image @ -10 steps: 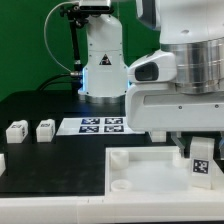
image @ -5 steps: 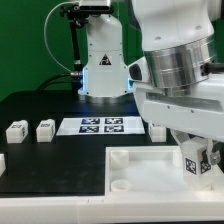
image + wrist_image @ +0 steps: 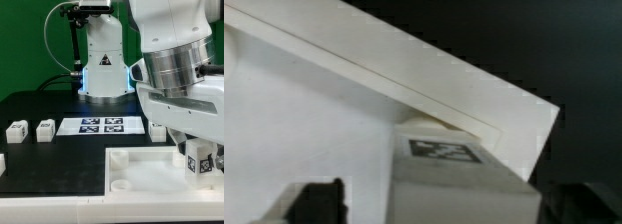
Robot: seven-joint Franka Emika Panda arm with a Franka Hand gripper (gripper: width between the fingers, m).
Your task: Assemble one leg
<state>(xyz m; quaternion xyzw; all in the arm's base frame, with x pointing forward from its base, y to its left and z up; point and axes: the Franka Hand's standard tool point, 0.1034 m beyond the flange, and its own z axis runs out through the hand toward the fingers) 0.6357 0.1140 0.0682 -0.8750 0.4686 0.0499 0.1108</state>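
White leg [image 3: 199,162] stands at the near corner of the tray-like top [image 3: 140,168], on the exterior view's right. The end effector [image 3: 446,205] straddles it, but I cannot tell if it is clamped. The wrist has twisted since a second ago, so it is probably screwing the leg in.

Leg [image 3: 200,163]: top hidden behind the arm.
Fingers [image 3: 317,200]: blurred, cut off; grip on leg unclear.
Edge block [image 3: 2,161]: half cropped.
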